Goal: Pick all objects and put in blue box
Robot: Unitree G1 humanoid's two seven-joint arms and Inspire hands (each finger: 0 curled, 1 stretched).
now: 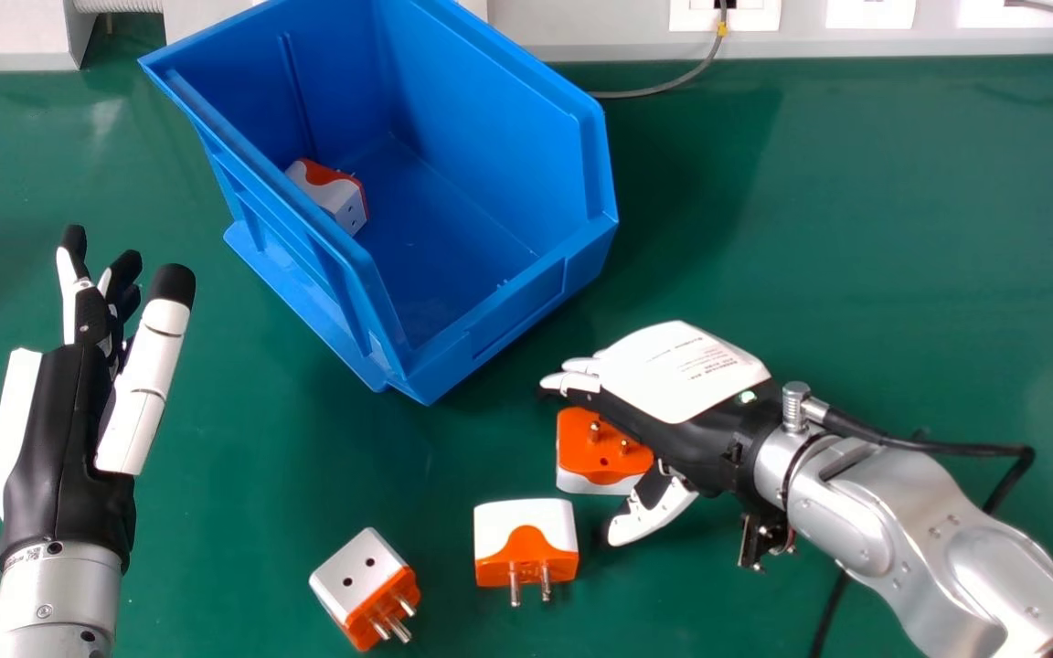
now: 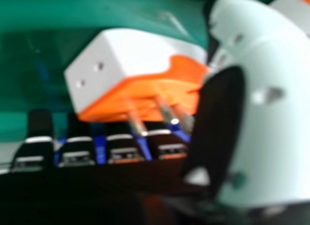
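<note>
The right robot hand point(image 1: 673, 379) was spread, its fingers and thumb apart around a plug point(image 1: 595, 452) on the counter point(image 1: 856, 228). From that plug, the box point(image 1: 499, 119) sat at eleven o'clock, a second plug point(image 1: 330, 196) inside; a third point(image 1: 526, 539) lay at seven, a fourth point(image 1: 357, 580) at eight. The left robot hand point(image 1: 60, 429), also spread, was at the box's eight o'clock.

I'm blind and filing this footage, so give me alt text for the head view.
A robot's right hand is over an orange-and-white plug adapter on a green table, two more adapters nearby. Beyond, a blue box holds a fourth adapter. The left hand is open at the view's left.
</note>
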